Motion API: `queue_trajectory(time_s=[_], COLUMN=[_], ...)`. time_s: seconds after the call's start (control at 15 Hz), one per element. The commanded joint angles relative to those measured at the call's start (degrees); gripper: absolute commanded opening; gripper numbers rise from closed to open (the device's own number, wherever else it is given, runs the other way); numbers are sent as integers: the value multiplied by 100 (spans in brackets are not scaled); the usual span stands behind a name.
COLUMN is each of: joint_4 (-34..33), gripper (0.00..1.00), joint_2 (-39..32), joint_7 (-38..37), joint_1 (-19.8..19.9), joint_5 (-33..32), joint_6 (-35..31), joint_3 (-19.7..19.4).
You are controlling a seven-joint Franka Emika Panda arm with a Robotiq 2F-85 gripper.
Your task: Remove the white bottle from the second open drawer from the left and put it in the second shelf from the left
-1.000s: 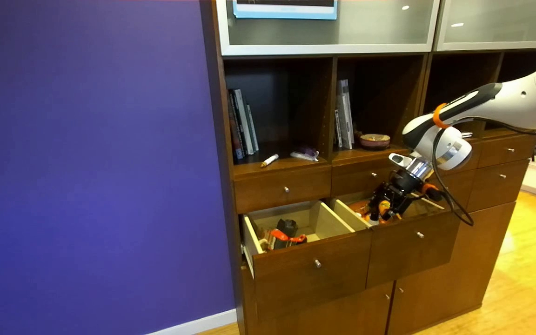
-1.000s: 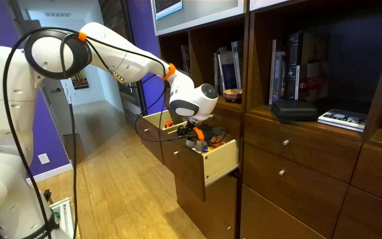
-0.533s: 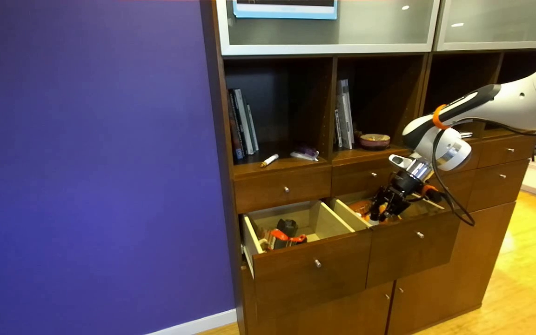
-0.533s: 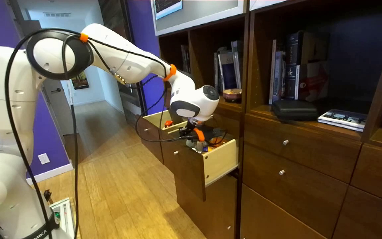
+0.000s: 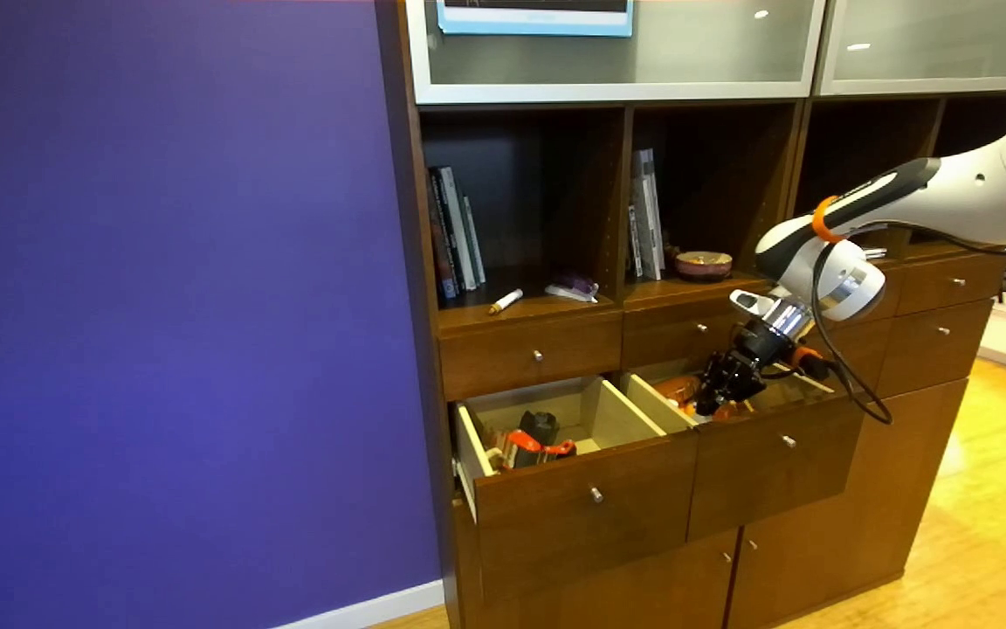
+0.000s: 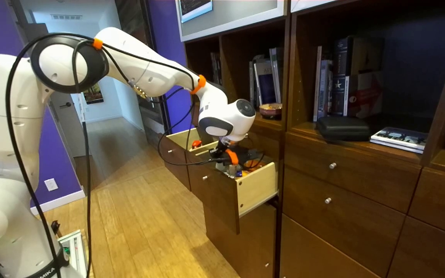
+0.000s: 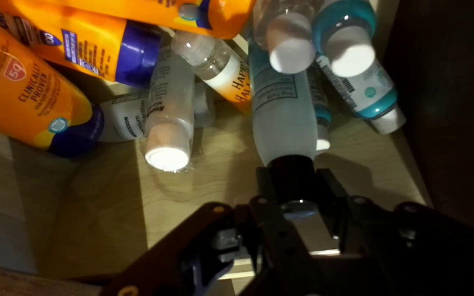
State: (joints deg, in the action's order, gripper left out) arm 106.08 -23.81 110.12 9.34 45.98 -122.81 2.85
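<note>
1. your gripper (image 7: 292, 179) stands narrow around the black cap (image 7: 290, 170) of the white bottle (image 7: 284, 121), one finger on each side, both seeming to touch it.
2. that bottle is inside the second open drawer (image 5: 774, 472); in the wrist view its pale, see-through body runs up from your fingers, the far end hidden behind a clear bottle (image 7: 290, 45) with a white cap.
3. to its right in the wrist view you have bottles with teal bands (image 7: 362, 84); to its left, a white-capped bottle (image 7: 169, 119), and farther left orange tubes (image 7: 23, 82), two showing dark blue caps.
4. in both exterior views your arm (image 6: 141, 63) reaches over the drawer, the gripper angled down into it; the bottle is hard to make out there.
5. the second shelf (image 5: 721, 175) sits above that drawer, a closed drawer (image 5: 664, 341) between; it holds upright books (image 5: 645, 214) and a bowl (image 5: 703, 266) near them.
6. in an exterior view the neighboring drawer (image 5: 586, 515), pulled out too, holds orange-and-black items (image 5: 540, 432).
</note>
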Motion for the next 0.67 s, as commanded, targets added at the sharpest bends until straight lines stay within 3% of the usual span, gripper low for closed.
queue_trajectory(time_s=[0.0, 0.27, 0.6], joint_4=[-77, 73, 239], gripper=[8, 8, 8], joint_2=[80, 448, 1072], joint_7=[-36, -224, -1121], joint_1=[5, -43, -182], joint_5=[150, 137, 168], joint_6=[96, 166, 212], joint_3=[37, 46, -13])
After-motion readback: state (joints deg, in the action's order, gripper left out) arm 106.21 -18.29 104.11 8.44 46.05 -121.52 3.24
